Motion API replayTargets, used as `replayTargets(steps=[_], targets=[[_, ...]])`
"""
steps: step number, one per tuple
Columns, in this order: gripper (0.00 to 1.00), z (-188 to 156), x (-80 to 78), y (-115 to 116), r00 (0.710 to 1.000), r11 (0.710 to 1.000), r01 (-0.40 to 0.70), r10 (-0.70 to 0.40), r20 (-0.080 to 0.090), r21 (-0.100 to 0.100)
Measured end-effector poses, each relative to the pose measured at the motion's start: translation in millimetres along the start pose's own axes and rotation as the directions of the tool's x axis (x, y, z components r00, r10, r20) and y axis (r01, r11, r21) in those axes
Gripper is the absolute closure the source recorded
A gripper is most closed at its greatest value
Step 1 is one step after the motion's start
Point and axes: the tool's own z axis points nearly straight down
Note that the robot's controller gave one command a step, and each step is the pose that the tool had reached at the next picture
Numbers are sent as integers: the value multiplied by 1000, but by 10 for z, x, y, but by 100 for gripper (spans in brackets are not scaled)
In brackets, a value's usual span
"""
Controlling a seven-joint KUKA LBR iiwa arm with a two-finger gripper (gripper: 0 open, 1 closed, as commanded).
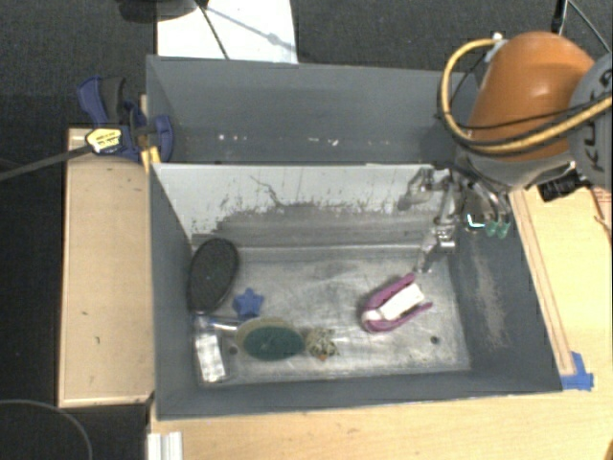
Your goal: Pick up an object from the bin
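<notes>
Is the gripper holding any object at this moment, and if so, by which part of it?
Nothing is held. The gripper hangs bare, apart from the purple and white object lying nearest to it.

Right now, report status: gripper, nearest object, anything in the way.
Gripper over bin's right rear. Purple-and-white thing nearest, lying apart just in front of it. Dark oval, green oval, blue piece along the left. Nothing between.
</notes>
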Motion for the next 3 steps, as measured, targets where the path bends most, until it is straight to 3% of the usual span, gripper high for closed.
replayTargets(steps=[1,2,3], targets=[[0,1404,331,-25,971,971,238,-238,9,3],[100,1428,345,-15,971,971,240,-240,5,1],[100,120,211,37,958,958,288,-288,14,5]])
